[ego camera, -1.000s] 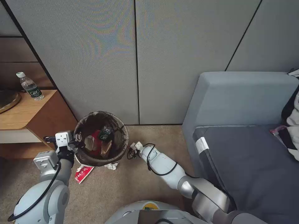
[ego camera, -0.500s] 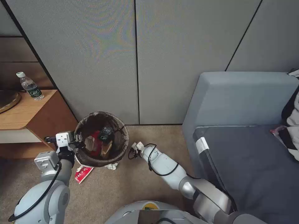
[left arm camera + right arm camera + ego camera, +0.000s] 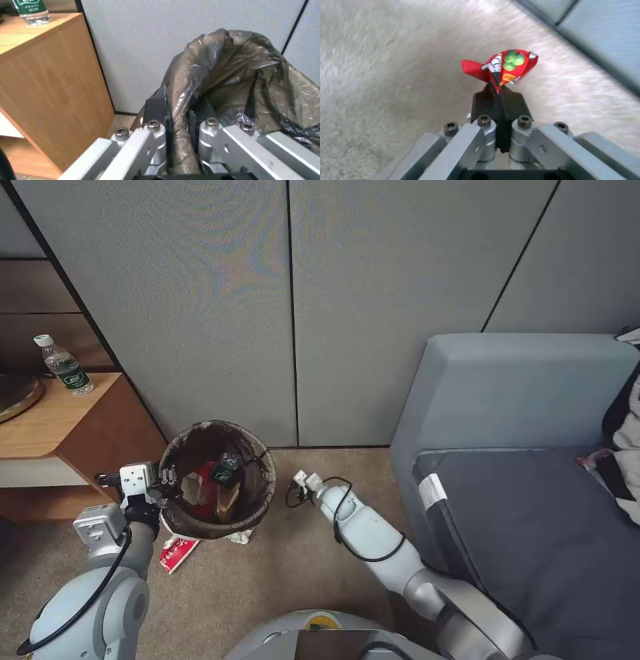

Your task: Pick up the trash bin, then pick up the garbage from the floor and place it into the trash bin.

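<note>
Left gripper [image 3: 162,478] clamped on the near-left rim of the trash bin [image 3: 253,493]; in the left wrist view the dark liner bag [image 3: 233,75] is folded between the two pads, one inside the rim and one outside. The bin sits at the far left of the carpet, close to the wall panels and just right of the wooden side table [image 3: 60,413]; it already contains brown paper, red packets and a small green-labelled bottle. Right gripper [image 3: 499,93] pinched tight on a crumpled red snack wrapper [image 3: 501,66], which sticks out beyond the fingertips above the carpet [image 3: 386,75]. In the head view the right gripper [image 3: 293,493] hangs just right of the bin, apart from the rim and well below it. Key relation: the bin opening lies above and to the left of the held wrapper, so the drop appears to call for a lift and a short leftward carry over the rim. Floor litter remaining: a red-and-white packet [image 3: 177,553] and a white tissue [image 3: 239,537], both tucked against the bin's near side, nearer the left arm, which is occupied.
</note>
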Available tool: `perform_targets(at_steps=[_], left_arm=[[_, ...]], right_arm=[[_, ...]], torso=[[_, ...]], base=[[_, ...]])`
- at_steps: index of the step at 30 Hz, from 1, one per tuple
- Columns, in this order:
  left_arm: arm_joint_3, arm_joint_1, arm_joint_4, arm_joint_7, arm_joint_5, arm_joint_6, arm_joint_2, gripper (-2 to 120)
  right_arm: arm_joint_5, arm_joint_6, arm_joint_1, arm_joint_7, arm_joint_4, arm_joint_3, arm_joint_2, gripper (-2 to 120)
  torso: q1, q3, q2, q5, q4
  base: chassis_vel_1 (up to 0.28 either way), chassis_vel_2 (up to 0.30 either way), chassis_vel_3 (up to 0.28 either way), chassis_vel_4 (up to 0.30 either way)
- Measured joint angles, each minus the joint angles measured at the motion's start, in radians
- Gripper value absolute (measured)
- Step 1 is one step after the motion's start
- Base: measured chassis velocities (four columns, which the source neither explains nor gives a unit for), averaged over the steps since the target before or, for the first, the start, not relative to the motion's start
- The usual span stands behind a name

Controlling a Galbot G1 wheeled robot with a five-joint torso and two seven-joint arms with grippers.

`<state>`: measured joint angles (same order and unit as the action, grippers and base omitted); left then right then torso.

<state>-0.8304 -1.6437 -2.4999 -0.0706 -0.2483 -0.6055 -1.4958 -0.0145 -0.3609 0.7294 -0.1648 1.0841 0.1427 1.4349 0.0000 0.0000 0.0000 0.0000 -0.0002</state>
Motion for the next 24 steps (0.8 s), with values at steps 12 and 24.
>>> perform_targets(at_steps=[12, 24], left_arm=[[0.008, 0.009, 0.000, 0.002, -0.008, -0.003, 0.016, 7], [0.030, 0.017, 0.042, 0.009, 0.019, -0.002, 0.034, 7]], right_arm=[[-0.087, -0.057, 0.227, 0.031, 0.515, -0.160, -0.157, 0], [-0.248, -0.122, 0.361, 0.063, 1.015, -0.284, -0.249, 0]], torso=[[0.000, 0.000, 0.000, 0.0002, -0.0002], [0.000, 0.000, 0.000, -0.0001, 0.0000]], base=[[0.000, 0.000, 0.000, 0.000], [0.000, 0.000, 0.000, 0.000]])
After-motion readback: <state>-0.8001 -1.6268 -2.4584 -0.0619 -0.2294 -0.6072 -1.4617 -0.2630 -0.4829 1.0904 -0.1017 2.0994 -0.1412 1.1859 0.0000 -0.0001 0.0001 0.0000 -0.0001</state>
